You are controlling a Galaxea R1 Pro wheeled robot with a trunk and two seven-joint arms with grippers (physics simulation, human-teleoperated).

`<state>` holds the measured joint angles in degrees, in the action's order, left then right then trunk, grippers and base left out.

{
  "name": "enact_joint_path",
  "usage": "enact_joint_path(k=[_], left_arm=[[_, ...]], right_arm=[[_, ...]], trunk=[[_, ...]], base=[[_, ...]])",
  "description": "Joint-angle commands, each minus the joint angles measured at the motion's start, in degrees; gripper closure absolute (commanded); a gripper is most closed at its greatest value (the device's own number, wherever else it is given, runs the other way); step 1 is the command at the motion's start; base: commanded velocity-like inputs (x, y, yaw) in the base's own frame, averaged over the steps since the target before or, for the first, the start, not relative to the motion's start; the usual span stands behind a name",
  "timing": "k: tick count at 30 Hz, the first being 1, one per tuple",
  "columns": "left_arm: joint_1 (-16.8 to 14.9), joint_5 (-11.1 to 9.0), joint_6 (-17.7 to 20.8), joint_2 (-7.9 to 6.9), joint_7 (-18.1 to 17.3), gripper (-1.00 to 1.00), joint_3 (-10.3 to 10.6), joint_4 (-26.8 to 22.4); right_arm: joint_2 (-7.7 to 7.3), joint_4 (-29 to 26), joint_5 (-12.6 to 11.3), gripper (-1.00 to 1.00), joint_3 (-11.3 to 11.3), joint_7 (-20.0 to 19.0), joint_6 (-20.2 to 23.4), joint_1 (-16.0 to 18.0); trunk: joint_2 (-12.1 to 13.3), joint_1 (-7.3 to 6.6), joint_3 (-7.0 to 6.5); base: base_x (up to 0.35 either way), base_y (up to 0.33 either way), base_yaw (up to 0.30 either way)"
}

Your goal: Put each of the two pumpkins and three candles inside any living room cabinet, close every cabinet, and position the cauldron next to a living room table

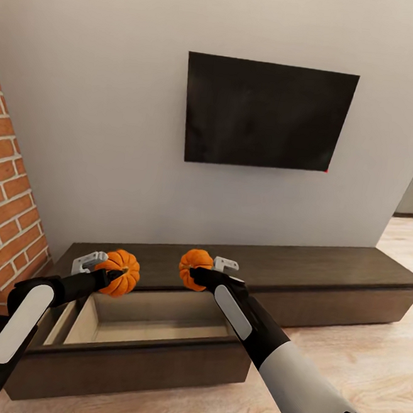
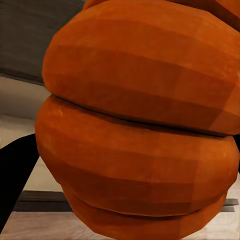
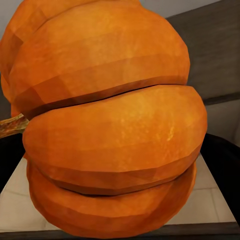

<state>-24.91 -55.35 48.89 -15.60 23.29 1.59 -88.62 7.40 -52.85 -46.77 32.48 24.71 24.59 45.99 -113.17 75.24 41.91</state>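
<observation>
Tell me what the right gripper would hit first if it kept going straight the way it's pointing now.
Probably the cabinet. The right gripper, shut on a pumpkin, points away from the robot over the open drawer, so the cabinet top, then the wall, lie ahead. Depth is unclear.

Plain grey wall (image 1: 116,97); wall-mounted black TV (image 1: 266,114); red-brick fireplace edge (image 1: 5,200); light wood-plank floor (image 1: 368,367).

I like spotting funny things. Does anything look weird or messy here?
Nothing is messy or broken. One drawer of the cabinet stands pulled open, and each arm holds a pumpkin, left and right, above it. That fits putting them away.
</observation>
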Motion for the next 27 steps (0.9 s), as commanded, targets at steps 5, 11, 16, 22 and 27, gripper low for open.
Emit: enact_joint_path(k=[5,11,16,22,27], left_arm=[[-0.1,-0.6,0.0,-0.05,0.6,1.00,0.1,-0.1],[-0.1,-0.6,0.1,-0.05,0.6,1.00,0.1,-0.1],[-0.1,-0.6,0.0,-0.05,0.6,1.00,0.1,-0.1],[-0.1,-0.6,0.0,-0.05,0.6,1.00,0.1,-0.1],[-0.1,-0.6,0.1,-0.05,0.5,1.00,0.1,-0.1]], right_arm=[[-0.02,-0.1,-0.4,1.00,1.7,0.6,0.0,0.1],[-0.02,-0.1,-0.4,1.00,2.2,0.6,-0.1,0.1],[-0.02,-0.2,-0.4,1.00,2.2,0.6,-0.1,0.1],[-0.02,-0.1,-0.4,1.00,2.2,0.6,-0.1,0.1],[-0.02,-0.1,-0.4,1.00,2.2,0.5,-0.1,0.1]], trunk=[[-2.1,1.10,0.96],[-4.5,2.41,2.04],[-6.5,3.51,2.93],[-8.9,4.83,3.95],[-10.9,5.93,4.82]], base=[[0.000,0.000,0.179],[0.000,0.000,0.275],[0.000,0.000,0.085],[0.000,0.000,-0.089],[0.000,0.000,-0.044]])
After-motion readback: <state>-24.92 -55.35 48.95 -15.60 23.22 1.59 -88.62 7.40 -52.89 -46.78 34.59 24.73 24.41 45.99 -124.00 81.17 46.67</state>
